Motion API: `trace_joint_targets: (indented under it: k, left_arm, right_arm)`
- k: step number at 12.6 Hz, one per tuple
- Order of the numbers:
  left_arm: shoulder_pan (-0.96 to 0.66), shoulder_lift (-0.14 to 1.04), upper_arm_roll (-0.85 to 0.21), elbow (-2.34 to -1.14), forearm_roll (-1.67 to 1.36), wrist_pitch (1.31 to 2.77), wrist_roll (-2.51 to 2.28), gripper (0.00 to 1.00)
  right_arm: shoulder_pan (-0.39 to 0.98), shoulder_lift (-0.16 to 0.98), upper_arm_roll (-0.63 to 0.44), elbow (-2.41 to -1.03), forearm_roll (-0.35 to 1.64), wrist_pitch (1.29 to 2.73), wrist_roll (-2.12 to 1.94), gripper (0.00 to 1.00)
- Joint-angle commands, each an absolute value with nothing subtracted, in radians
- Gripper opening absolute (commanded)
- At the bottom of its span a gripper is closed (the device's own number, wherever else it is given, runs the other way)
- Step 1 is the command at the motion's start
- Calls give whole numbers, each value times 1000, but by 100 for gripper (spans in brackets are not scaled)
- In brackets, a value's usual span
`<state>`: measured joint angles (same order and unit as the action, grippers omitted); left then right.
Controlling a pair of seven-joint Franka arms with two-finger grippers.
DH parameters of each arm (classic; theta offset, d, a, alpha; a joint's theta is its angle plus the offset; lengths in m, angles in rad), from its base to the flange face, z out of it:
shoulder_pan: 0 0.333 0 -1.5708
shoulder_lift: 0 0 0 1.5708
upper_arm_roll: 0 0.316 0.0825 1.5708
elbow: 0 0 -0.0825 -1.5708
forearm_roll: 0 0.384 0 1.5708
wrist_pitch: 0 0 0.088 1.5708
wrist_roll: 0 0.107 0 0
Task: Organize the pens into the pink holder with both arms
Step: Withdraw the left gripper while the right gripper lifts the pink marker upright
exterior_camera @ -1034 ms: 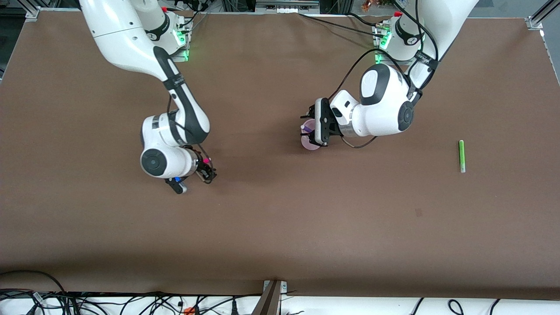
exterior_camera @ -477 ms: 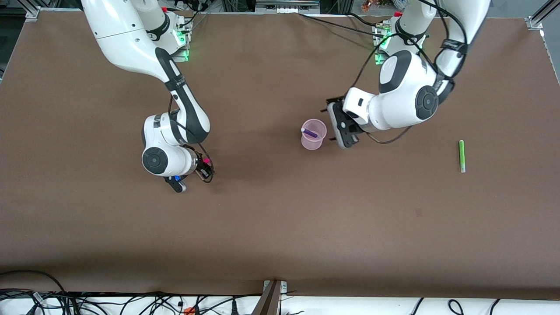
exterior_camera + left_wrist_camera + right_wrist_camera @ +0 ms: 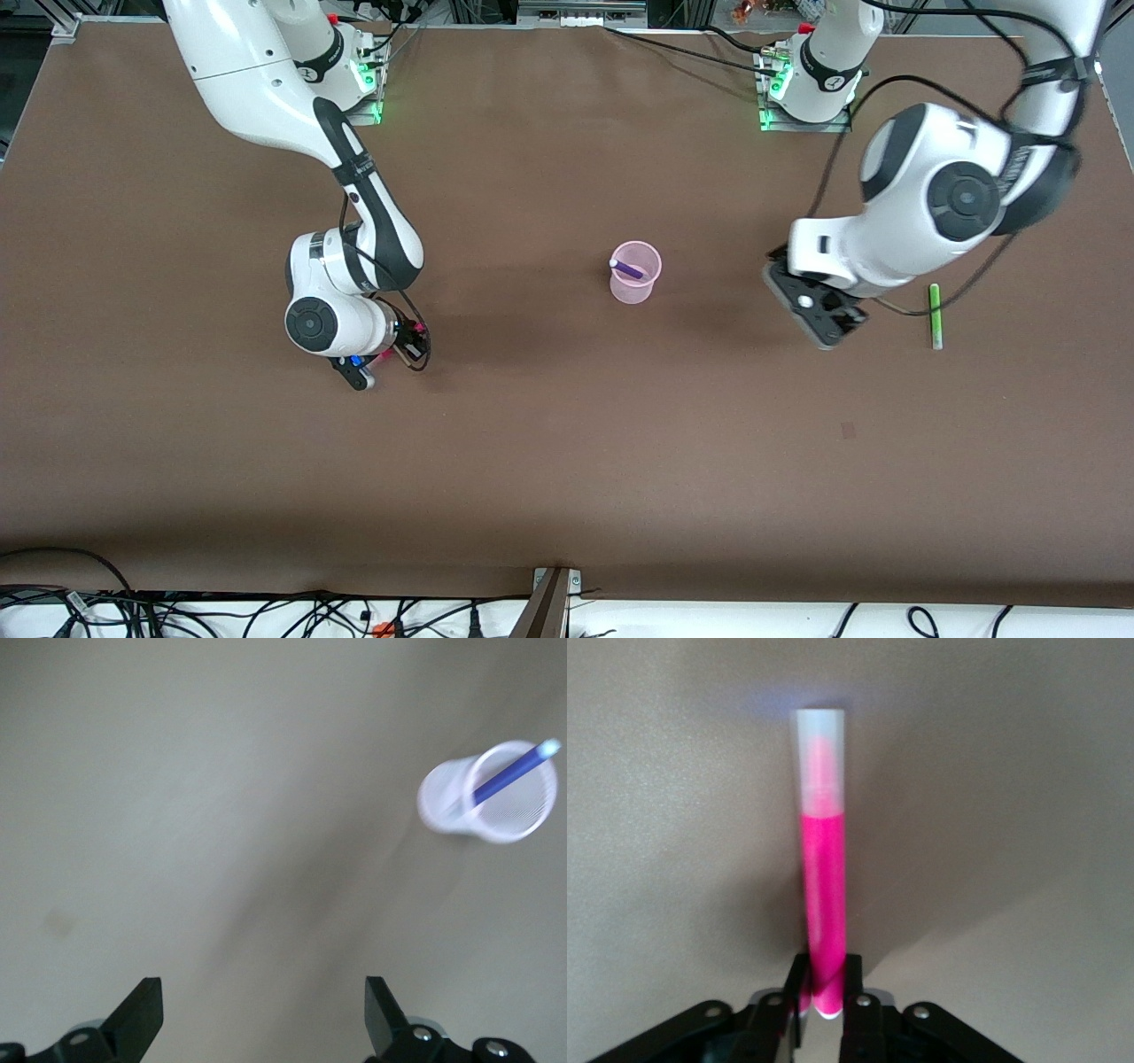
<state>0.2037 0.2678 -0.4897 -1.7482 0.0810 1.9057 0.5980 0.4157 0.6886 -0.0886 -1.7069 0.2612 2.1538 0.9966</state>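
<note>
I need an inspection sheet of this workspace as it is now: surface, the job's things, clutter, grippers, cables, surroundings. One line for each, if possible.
Surface: brown table, one small dark spot nearer the front camera.
Job's things: pink holder upright mid-table, purple pen leaning inside; green pen lying toward the left arm's end; magenta pen in the right gripper. No yellow pen seen.
Clutter: nothing seen.
Grippers: left gripper open, empty, above the table between holder and green pen; right gripper shut on the magenta pen, low at the right arm's end.
Cables: black cables along both arms; a tangle below the table's near edge.
Surroundings: green-lit bases, metal frame corners.
</note>
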Motion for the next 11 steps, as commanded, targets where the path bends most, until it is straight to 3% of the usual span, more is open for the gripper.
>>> trace_joint_targets:
  k: [1, 4, 5, 7, 10, 11]
  left_arm:
    - [230, 275, -495, -1619, 143, 1769, 574, 100]
    - [245, 311, -492, -1426, 202, 1548, 577, 100]
    - [248, 321, -479, -1398, 192, 1520, 571, 100]
    - [182, 281, -354, -1393, 184, 1526, 528, 100]
    - [-4, 194, -94, -1458, 59, 1572, 234, 100]
    - [-14, 148, -71, -1495, 32, 1577, 139, 100]
  right_arm:
    - [413, 661, -80, -1732, 273, 2161, 973, 1]
    - [423, 614, -55, -1706, 300, 2131, 998, 0]
    - [423, 604, -43, -1645, 337, 2056, 1023, 0]
    - [413, 612, -41, -1480, 490, 1868, 1087, 0]
    - [439, 615, -38, -1442, 801, 1851, 1115, 0]
    - [463, 618, -38, -1442, 907, 1873, 1114, 0]
